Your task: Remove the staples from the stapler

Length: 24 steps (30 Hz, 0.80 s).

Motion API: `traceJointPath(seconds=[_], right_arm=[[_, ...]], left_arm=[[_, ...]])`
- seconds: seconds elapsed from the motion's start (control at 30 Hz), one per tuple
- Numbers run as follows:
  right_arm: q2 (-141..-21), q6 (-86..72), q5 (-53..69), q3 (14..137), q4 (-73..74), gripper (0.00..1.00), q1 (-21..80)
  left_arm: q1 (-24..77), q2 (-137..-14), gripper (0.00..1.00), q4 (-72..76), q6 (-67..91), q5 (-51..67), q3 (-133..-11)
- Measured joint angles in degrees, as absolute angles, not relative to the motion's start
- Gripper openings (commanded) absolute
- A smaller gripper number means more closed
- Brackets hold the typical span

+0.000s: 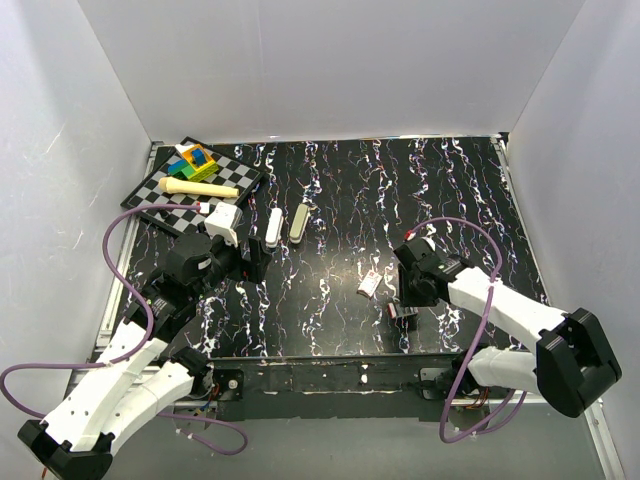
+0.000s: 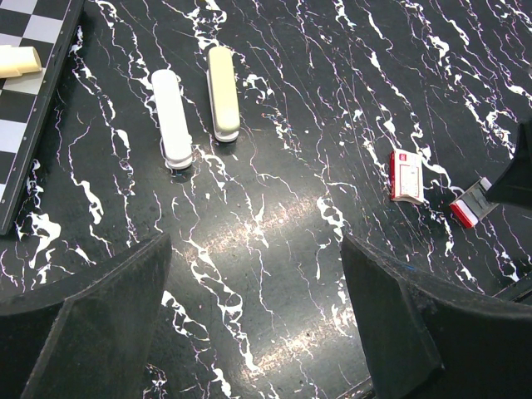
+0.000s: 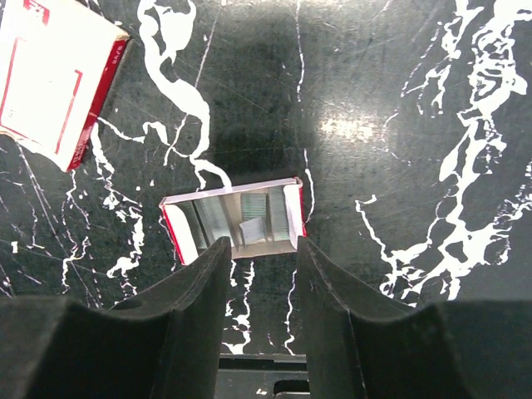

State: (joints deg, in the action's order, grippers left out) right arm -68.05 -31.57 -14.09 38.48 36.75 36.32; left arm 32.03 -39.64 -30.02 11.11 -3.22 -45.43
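The stapler (image 1: 273, 226) is a slim white bar lying flat on the black marbled table, and it also shows in the left wrist view (image 2: 172, 116). A beige bar of like shape (image 1: 299, 222) lies parallel just right of it (image 2: 223, 103). My left gripper (image 1: 256, 262) is open and empty (image 2: 258, 307), just short of the two bars. My right gripper (image 1: 405, 300) is open and empty (image 3: 262, 253), its tips over the near edge of a small open red-and-white tray of staples (image 3: 233, 220).
A red-and-white staple box sleeve (image 1: 368, 284) lies left of the tray (image 3: 54, 79). A checkerboard (image 1: 215, 170) at the back left carries coloured blocks (image 1: 193, 160) and a cream cylinder (image 1: 198, 188). White walls enclose the table.
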Motion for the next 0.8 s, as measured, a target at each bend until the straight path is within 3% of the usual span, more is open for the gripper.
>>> traceJointPath(seconds=[0.57, 0.8], right_arm=[[-67.7, -30.8, -16.6, 39.5, 37.1, 0.43, 30.0], [-72.7, -28.9, -15.7, 46.0, 35.1, 0.42, 29.3]], left_arm=[[32.0, -39.8, 0.83, -30.0, 11.1, -3.0, -45.4], [32.0, -40.4, 0.83, -30.0, 11.1, -2.7, -45.4]])
